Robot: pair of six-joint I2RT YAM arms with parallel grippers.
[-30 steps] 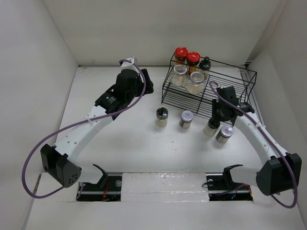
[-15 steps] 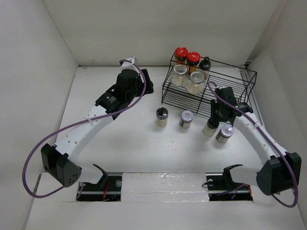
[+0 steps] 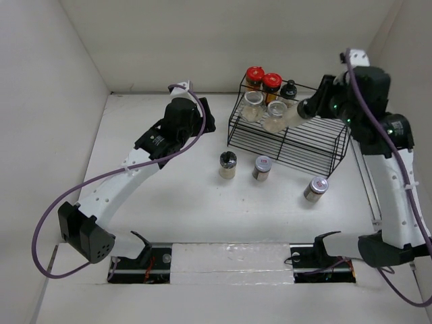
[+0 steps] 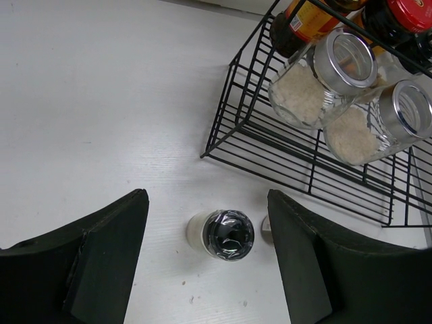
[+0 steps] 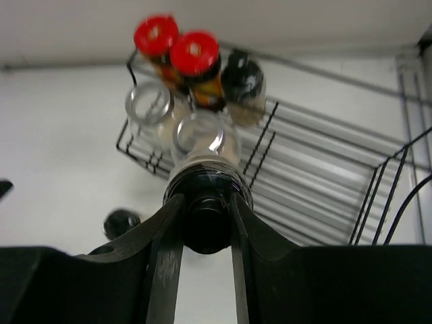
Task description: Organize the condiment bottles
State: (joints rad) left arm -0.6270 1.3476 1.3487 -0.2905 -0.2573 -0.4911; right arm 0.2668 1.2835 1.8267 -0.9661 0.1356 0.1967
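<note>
My right gripper (image 3: pixel 302 111) is shut on a black-lidded jar (image 3: pixel 290 117) and holds it tilted in the air over the black wire rack (image 3: pixel 317 145). In the right wrist view the fingers (image 5: pixel 165 236) clamp its black lid (image 5: pixel 208 202). The rack holds two red-lidded jars (image 3: pixel 254 74), a black-lidded jar (image 3: pixel 289 88) and two clear jars with silver lids (image 3: pixel 253 104). On the table stand a black-lidded jar (image 3: pixel 228 164) and two silver-lidded jars (image 3: pixel 262 168) (image 3: pixel 315 188). My left gripper (image 3: pixel 206 116) is open and empty, high above the black-lidded jar (image 4: pixel 228 234).
White walls close the table in on the left, back and right. The rack's front edge (image 4: pixel 270 145) lies just beyond my left fingers. Two black stands (image 3: pixel 142 246) (image 3: pixel 324 243) sit at the near edge.
My right gripper has lifted its jar off the table by the rack's front and carried it up and back over the rack. The left arm has not moved.
</note>
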